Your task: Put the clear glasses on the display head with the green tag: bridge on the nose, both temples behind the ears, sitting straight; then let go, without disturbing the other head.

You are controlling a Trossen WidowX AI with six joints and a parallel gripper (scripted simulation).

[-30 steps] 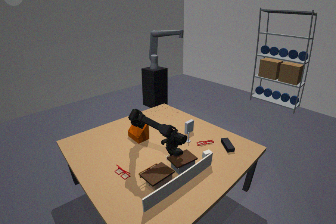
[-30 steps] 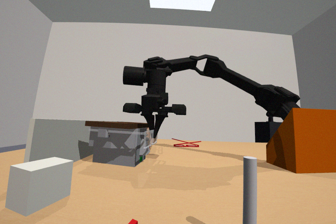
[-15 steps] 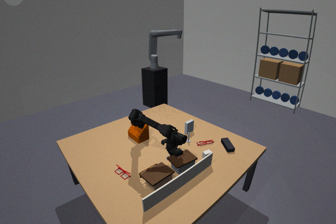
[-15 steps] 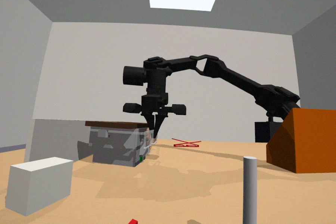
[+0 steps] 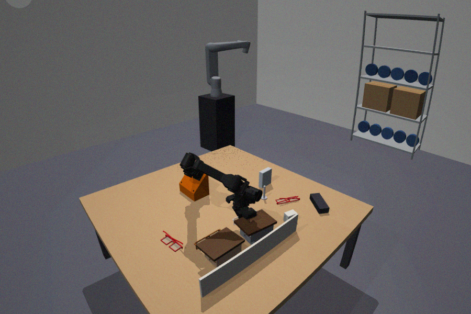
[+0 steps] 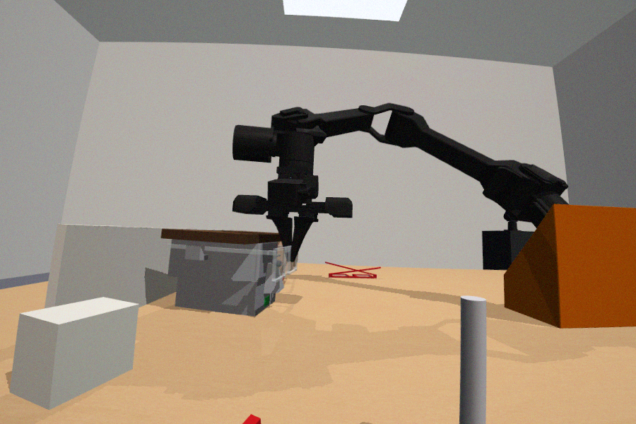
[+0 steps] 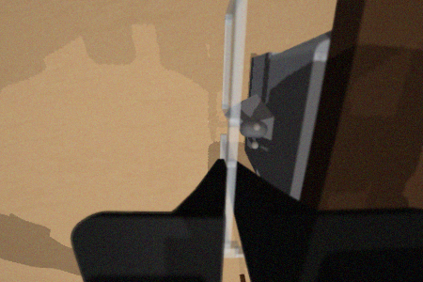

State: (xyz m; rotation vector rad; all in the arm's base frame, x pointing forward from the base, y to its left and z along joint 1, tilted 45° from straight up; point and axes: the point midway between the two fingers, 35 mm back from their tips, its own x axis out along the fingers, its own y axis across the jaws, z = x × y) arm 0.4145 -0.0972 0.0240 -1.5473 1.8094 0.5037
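The display head with the green tag (image 6: 266, 299) has a grey body (image 6: 215, 280) and brown top (image 5: 258, 222) (image 7: 381, 82). My gripper (image 6: 292, 257) (image 7: 225, 165) points down in front of its face, shut on the front frame of the clear glasses (image 7: 239, 35), off-centre along the frame. The glasses' front stands upright before the face, with the bridge by the grey nose (image 7: 254, 128); contact there is unclear. One temple (image 6: 231, 250) runs back along the head's near side below the top. The far temple and both ears' fit are hidden. The other head (image 5: 219, 242) wears brown-framed glasses.
A long grey-white barrier (image 5: 249, 255) stands behind both heads. Red glasses (image 5: 171, 242) (image 6: 352, 275) and another red pair (image 5: 288, 199) lie on the table. A white block (image 6: 77, 352), a thin post (image 6: 473, 357), a grey upright panel (image 5: 265, 177) and a dark case (image 5: 318, 203) stand around.
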